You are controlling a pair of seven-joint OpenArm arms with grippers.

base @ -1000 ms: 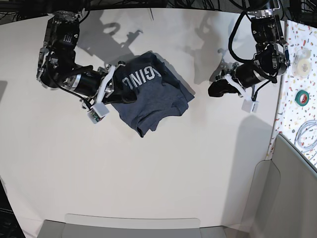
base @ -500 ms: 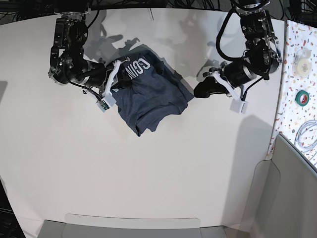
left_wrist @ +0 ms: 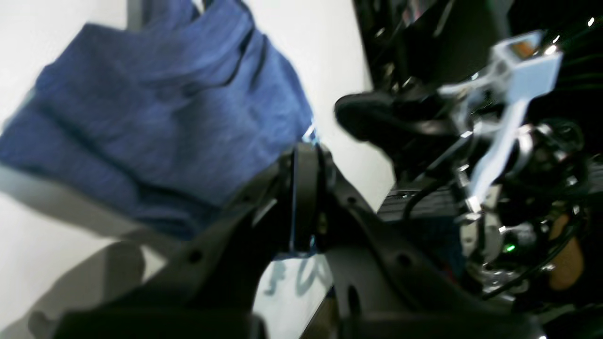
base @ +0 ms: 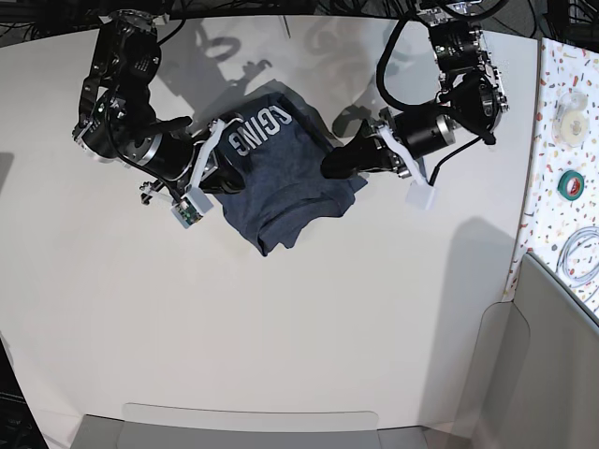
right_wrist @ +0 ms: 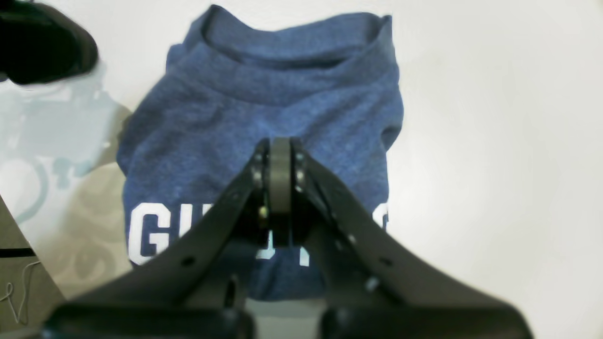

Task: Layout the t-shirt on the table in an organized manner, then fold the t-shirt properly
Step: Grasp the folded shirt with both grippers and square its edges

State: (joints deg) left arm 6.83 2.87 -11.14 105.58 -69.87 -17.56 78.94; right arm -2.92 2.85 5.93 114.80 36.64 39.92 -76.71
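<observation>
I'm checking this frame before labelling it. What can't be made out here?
- Full lettering on the t-shirt: in the right wrist view the right end effector covers the middle letters; in the base view folds cut it short.
- Whether either end effector pinches cloth: both look shut, contact unclear.
- Left wrist view: the left end effector and the shirt are motion-blurred.
- Sleeves: bunched under the heap.

T-shirt (base: 281,187): lies bunched on the table (base: 281,327), toward its far edge, lettered part farthest back; right gripper (base: 217,173) at the shirt's left side in the base view, over the cloth; left gripper (base: 342,161) at the shirt's right edge (contact cannot be told); narrow side surface (base: 566,140) along the table's right, bearing a tape roll (base: 572,181) and a cable coil (base: 582,253).
</observation>
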